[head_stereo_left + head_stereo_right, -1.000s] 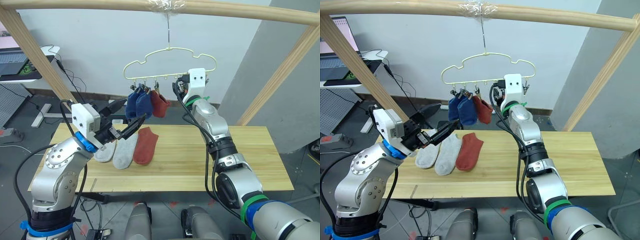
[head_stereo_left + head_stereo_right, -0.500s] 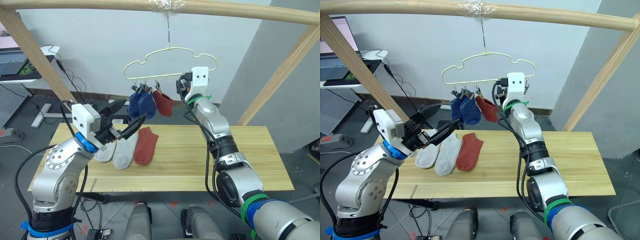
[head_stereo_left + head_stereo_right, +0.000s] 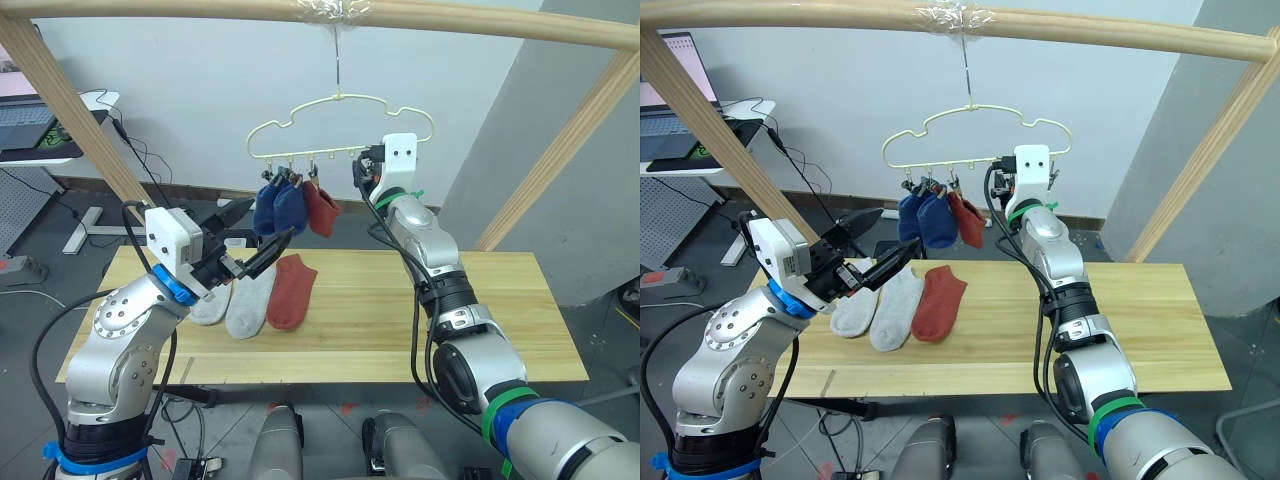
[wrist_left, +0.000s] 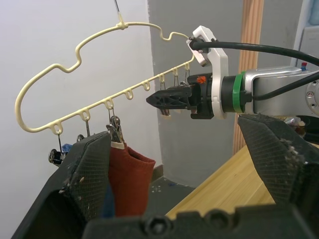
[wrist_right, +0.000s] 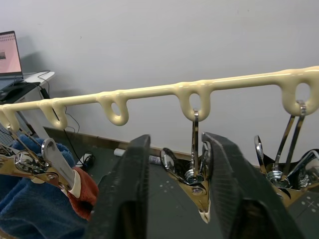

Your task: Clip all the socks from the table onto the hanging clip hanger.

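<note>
Right tool (image 5: 172, 194) astride empty clip (image 5: 195, 186)

three socks (image 3: 291, 207) hang from the clip hanger (image 3: 340, 125), three more (image 3: 256, 295) on the table (image 3: 480, 320) below.

Legible text, labels, brands, numbers, signs: none. The laptop screen (image 5: 7, 52) at the side desk shows content too small to read. No marking can be made out on the clip hanger (image 3: 340, 125), the socks or the bench.
</note>
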Robot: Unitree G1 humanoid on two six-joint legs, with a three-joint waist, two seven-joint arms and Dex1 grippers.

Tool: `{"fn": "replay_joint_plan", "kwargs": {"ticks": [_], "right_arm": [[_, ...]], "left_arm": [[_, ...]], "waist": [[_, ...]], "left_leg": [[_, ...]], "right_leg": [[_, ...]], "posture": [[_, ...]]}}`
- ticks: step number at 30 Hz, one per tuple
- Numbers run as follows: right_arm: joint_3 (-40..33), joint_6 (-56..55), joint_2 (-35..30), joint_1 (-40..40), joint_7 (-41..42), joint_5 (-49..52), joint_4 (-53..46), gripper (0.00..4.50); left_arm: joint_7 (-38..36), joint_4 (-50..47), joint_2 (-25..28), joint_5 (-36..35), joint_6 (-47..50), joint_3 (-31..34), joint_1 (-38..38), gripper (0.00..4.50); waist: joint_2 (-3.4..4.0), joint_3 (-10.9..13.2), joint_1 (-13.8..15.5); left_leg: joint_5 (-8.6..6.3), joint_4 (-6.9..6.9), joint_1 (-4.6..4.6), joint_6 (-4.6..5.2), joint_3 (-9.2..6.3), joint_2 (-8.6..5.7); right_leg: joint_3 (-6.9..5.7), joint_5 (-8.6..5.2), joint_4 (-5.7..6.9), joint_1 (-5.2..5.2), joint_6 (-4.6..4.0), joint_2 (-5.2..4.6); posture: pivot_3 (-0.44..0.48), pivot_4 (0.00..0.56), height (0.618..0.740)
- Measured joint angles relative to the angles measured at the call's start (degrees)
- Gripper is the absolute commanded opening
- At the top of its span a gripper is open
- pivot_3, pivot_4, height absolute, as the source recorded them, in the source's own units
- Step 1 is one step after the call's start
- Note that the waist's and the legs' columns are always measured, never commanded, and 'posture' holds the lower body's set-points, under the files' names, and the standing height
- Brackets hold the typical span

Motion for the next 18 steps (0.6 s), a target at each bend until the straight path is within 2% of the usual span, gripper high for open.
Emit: {"fn": "replay_joint_plan", "kwargs": {"ticks": [4, 12, 18], "right_arm": [[0.01, -0.47, 0.0, 0.0, 0.06, 0.0, 0.0, 0.01], [-0.01, -0.02, -0.21, 0.01, 0.87, 0.25, -0.27, 0.01], [0.6, 5.6, -3.94, 0.81, 6.54, 0.74, -4.62, 0.01]], "left_arm": [[0.03, 0.0, -0.01, 0.0, 0.05, -0.03, -0.02, 4.5], [0.31, -0.01, 0.19, 0.64, 0.27, -1.1, 0.21, 4.5], [1.64, 3.37, 2.03, 8.0, 1.69, -5.9, 2.38, 4.5]], "waist": [[0.0, 0.0, 0.0], [0.0, 0.0, 0.0], [0.16, 0.1, -0.15]], "left_leg": [[0.0, 0.0, 0.0, 0.0, 0.0, 0.0], [0.0, 0.0, 0.0, 0.0, 0.0, 0.0], [0.0, 0.0, 0.0, 0.0, 0.02, 0.01]], "right_leg": [[0.0, 0.0, 0.0, 0.0, 0.0, 0.0], [0.01, 0.0, 0.0, 0.01, 0.0, 0.0], [0.02, -0.02, -0.02, 0.01, 0.04, -0.01]], "posture": [[0.128, 0.195, 0.74], [0.121, 0.196, 0.74], [0.085, 0.2, 0.74]]}}
